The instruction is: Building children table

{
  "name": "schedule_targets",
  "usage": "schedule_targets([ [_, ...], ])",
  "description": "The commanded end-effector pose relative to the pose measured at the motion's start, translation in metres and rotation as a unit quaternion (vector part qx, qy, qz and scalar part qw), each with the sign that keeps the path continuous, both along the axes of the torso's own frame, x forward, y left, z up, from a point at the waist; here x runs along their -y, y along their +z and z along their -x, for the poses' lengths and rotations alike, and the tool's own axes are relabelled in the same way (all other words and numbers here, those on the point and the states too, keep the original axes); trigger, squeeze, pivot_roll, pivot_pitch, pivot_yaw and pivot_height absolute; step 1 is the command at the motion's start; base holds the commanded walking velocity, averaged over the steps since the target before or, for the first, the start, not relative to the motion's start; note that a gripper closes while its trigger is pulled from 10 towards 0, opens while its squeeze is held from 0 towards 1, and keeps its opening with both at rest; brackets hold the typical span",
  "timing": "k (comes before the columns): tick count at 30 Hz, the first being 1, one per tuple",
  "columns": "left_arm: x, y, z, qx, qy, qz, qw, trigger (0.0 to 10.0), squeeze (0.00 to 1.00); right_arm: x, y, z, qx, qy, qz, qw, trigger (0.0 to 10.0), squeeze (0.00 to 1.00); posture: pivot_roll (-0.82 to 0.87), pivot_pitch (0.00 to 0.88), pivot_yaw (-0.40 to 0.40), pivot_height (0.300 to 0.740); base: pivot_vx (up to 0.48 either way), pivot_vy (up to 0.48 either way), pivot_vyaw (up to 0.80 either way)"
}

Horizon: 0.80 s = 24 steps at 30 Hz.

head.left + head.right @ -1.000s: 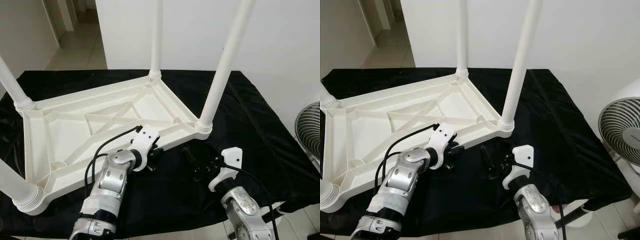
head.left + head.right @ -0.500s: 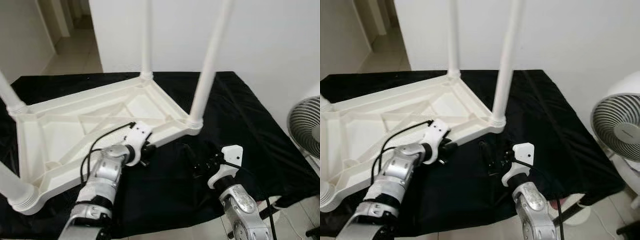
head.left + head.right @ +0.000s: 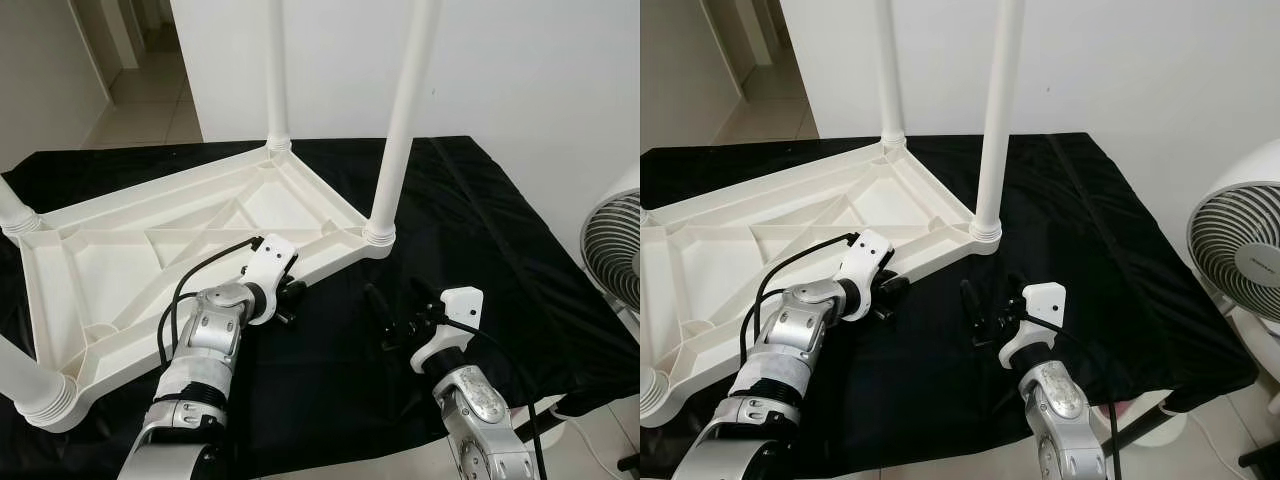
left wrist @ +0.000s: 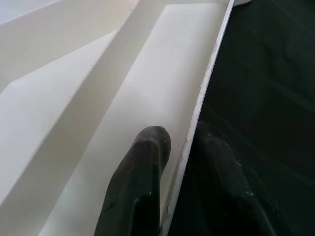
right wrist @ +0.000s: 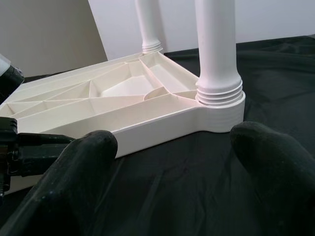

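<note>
The white plastic children's table (image 3: 180,250) lies upside down on a black cloth (image 3: 500,250) that covers the tabletop, its legs pointing up. The left gripper (image 4: 179,147) straddles the near rim of the table: one finger (image 4: 140,167) sits inside the rim and the other outside on the cloth, so the jaws are nearly closed across that thin edge, though whether they press on it cannot be told. The right gripper (image 3: 400,305) hovers just above the cloth near the right near corner, its jaws spread wide and holding nothing.

The main risk appears to be the table sliding or tipping. A grip on one thin rim gives little control, and a pull could drag the light frame across the slippery cloth or bunch the cloth under it. The tall legs also raise the weight, so a lift from one edge could swing a leg (image 3: 400,110) toward the wall. The right gripper could knock that corner leg if it closes in blindly.

Counted: one table, four legs fitted, two grippers, one cloth, one fan (image 3: 1240,255) on the floor at the right.
</note>
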<state>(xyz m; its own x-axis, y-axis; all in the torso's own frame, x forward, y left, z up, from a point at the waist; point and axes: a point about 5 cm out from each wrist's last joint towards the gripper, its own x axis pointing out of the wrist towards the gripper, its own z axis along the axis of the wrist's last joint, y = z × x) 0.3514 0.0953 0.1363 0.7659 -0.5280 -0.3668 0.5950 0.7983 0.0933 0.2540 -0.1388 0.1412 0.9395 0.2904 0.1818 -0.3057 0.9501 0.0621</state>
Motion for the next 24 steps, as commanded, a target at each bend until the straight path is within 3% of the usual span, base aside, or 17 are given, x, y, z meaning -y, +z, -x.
schedule_targets([
  [1, -0.02, 0.003, -0.009, 0.073, 0.258, -0.025, 0.963, 10.0, 0.48, 0.0, -0.003, 0.0, -0.005, -0.002, 0.003, 1.0, 10.0, 0.0, -0.02, 0.07, 0.043, 0.74, 0.0, 0.0, 0.0],
  [2, -0.02, 0.003, -0.009, 0.073, 0.258, -0.025, 0.963, 10.0, 0.48, 0.0, -0.003, 0.0, -0.005, -0.002, 0.003, 1.0, 10.0, 0.0, -0.02, 0.07, 0.043, 0.74, 0.0, 0.0, 0.0],
  [3, -0.015, 0.003, -0.009, 0.07, 0.242, -0.017, 0.968, 10.0, 1.0, 0.0, -0.003, 0.0, -0.005, -0.002, 0.004, 1.0, 10.0, 0.0, -0.02, 0.07, 0.043, 0.74, 0.0, 0.0, 0.0],
  [8, -0.008, 0.004, -0.005, 0.071, 0.221, -0.019, 0.973, 10.0, 1.0, 0.001, -0.003, 0.0, -0.006, -0.001, 0.005, 1.0, 10.0, 0.0, -0.02, 0.07, 0.043, 0.74, 0.0, 0.0, 0.0],
  [9, -0.008, 0.003, -0.004, 0.069, 0.215, -0.02, 0.974, 10.0, 0.0, 0.0, -0.003, 0.0, -0.005, -0.001, 0.005, 1.0, 10.0, 0.0, -0.02, 0.07, 0.043, 0.74, 0.0, 0.0, 0.0],
  [15, -0.004, 0.004, -0.001, 0.068, 0.187, -0.014, 0.98, 10.0, 0.0, -0.001, -0.004, 0.0, -0.006, 0.001, 0.005, 1.0, 10.0, 0.0, -0.01, 0.066, 0.042, 0.74, 0.0, 0.0, 0.0],
  [18, 0.002, 0.008, 0.005, 0.076, 0.145, 0.0, 0.986, 10.0, 0.0, -0.001, -0.005, 0.0, -0.007, 0.002, 0.004, 1.0, 10.0, 0.0, -0.01, 0.063, 0.042, 0.74, 0.0, 0.0, 0.0],
  [24, 0.002, 0.01, 0.009, 0.079, 0.129, 0.01, 0.988, 10.0, 0.0, -0.002, -0.005, 0.0, -0.007, 0.003, 0.005, 1.0, 10.0, 0.0, -0.01, 0.06, 0.039, 0.74, 0.0, 0.0, 0.0],
])
